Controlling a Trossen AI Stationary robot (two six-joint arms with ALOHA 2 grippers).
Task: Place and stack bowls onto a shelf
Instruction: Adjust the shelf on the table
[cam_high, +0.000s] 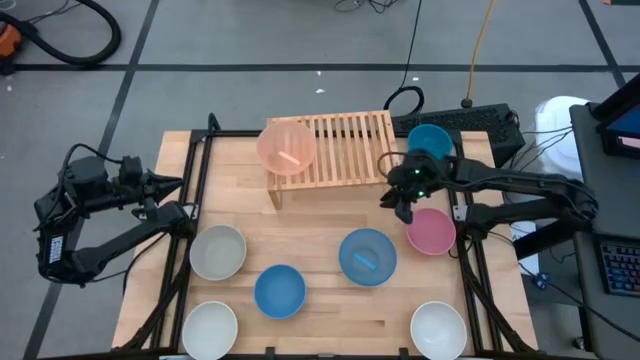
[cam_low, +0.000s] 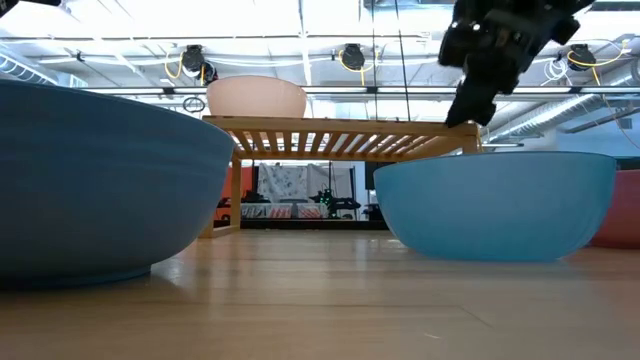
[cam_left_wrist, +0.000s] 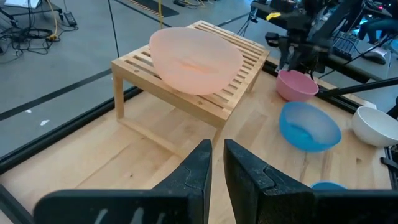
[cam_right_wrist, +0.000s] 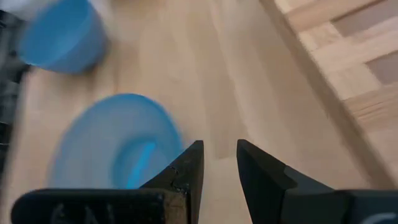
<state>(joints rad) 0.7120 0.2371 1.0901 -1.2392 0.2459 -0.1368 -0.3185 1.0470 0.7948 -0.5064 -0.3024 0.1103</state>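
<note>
The shelf (cam_high: 340, 148) stands at the table's far middle on short legs. A pale orange-pink bowl (cam_high: 287, 146) rests upright on the slats at its left end (cam_left_wrist: 196, 59). Loose on the table are two blue bowls (cam_high: 367, 256) (cam_high: 279, 290), a pink one (cam_high: 431, 230), a teal one (cam_high: 430, 140), a grey-beige one (cam_high: 218, 251) and two white ones (cam_high: 210, 330) (cam_high: 438, 330). My right gripper (cam_high: 398, 205) hangs narrowly open and slanting down above the table between the shelf's right end and the pink bowl (cam_right_wrist: 219, 146). My left gripper (cam_high: 178, 198) waits narrowly open at the table's left edge (cam_left_wrist: 217, 146).
The right half of the shelf's slats (cam_high: 355, 140) is bare. A black frame (cam_high: 200, 170) runs along the table's left, right and far edges. A keyboard (cam_high: 470, 122) lies beyond the far right corner. Bare wood (cam_high: 320, 215) lies between the shelf and the bowls.
</note>
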